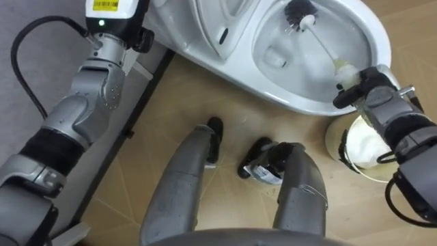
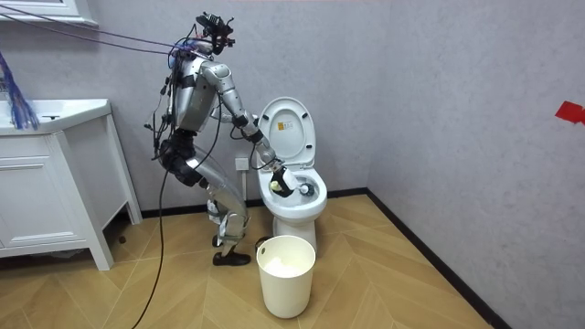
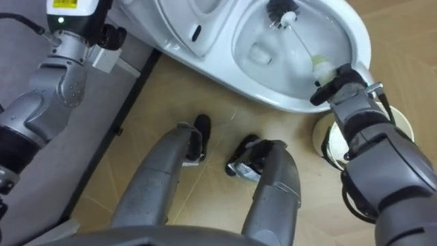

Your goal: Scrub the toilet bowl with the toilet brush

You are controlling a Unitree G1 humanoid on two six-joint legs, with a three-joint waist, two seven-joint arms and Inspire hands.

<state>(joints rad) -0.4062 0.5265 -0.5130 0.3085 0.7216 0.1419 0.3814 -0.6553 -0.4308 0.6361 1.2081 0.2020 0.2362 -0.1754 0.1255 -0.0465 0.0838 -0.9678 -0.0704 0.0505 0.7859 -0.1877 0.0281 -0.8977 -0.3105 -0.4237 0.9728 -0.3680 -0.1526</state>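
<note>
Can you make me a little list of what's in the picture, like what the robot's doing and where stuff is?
Robot: stands at the toilet
Toilet lid: up
Toilet brush: bristle head inside the toilet
Right robot hand: curled round the brush handle
Bin: white, standing beside the toilet

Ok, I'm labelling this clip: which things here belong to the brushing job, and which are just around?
In the job: toilet brush, toilet bowl, right hand gripping the brush.
Just around: white bin, white cabinet.
</note>
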